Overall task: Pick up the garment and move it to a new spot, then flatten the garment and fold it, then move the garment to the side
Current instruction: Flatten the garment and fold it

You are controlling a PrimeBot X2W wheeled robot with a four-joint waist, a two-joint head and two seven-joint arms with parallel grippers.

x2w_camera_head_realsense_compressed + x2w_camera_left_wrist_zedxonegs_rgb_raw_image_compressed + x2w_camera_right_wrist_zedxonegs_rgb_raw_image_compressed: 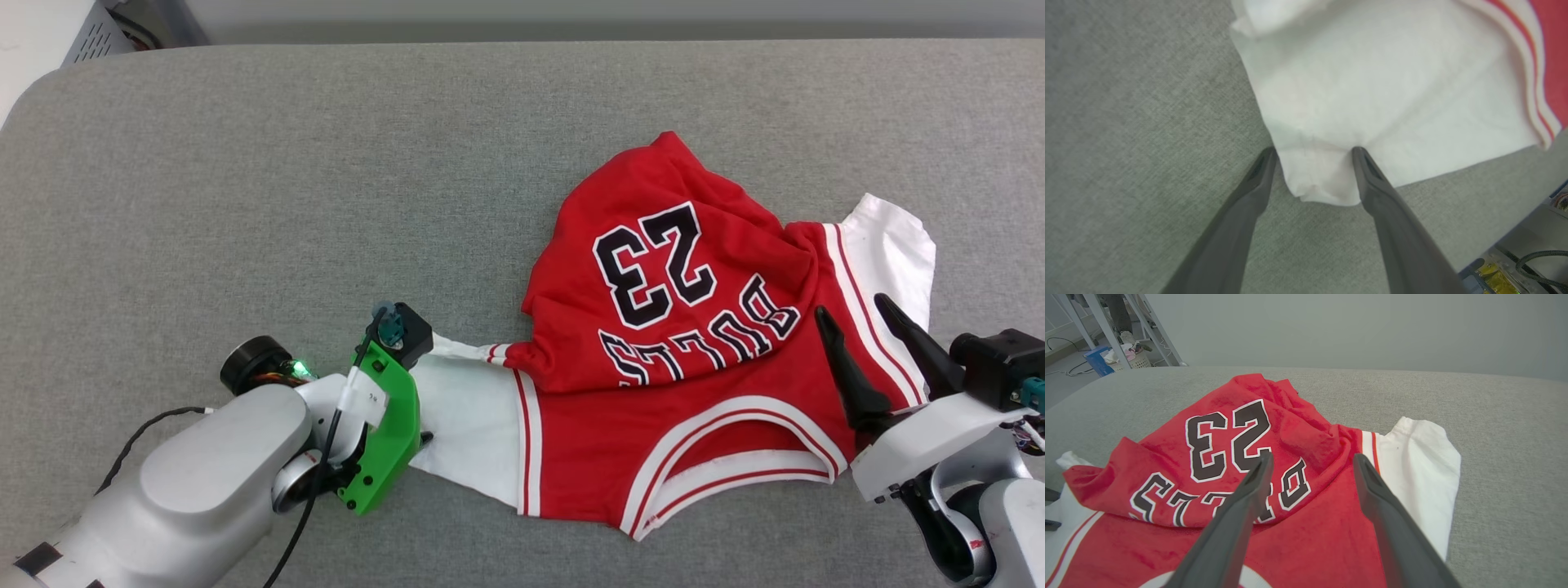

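The garment [678, 343] lies crumpled on the grey padded table [326, 180]. It is red with a black 23 and lettering facing up, and its lower body is bunched up at the far side. A white sleeve [465, 408] spreads left and another [894, 245] right. My left gripper [1312, 153] points down, open, and its fingers [1257, 175] straddle the corner of the left sleeve [1372, 102] without pinching it. From the head camera its green wrist bracket [384, 433] covers those fingers. My right gripper [851, 308] is open and hovers over the garment's right shoulder [1310, 522].
A pale grey wall runs behind the table's far edge. Beyond the table's far left corner stand a metal shelf frame [1106, 318], a basket [1131, 359] and a blue box [1096, 359]. A perforated grey case [102, 33] sits past that same corner.
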